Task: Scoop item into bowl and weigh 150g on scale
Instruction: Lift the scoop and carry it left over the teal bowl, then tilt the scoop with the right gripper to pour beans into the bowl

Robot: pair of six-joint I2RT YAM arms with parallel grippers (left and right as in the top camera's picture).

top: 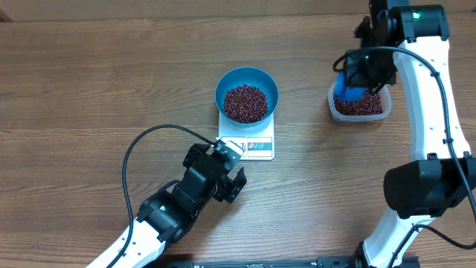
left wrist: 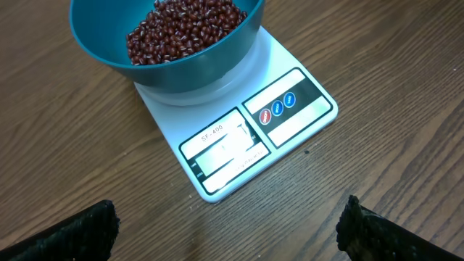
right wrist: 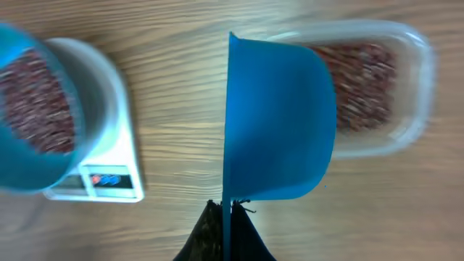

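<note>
**Bowl of beans on scale; right arm with scoop at tub**

Teal bowl (top: 256, 75) sits on the white scale (top: 256, 147), covering its far part; display and buttons stick out at the near edge; reading on display too faint to tell. Heap of red-brown beans (top: 245, 103) fills the bowl bottom. Left gripper (top: 235, 167) is just beside the scale's near edge, low over the table (top: 111, 74), jaws spread wide, holding nothing; left wrist view shows both fingertips well apart with the scale between them, not touching. Right gripper (right wrist: 225, 239) is clenched on the handle of the blue scoop (right wrist: 279, 119); scoop is over the clear tub (top: 361, 120), which holds more beans; scoop contents hidden.
</note>
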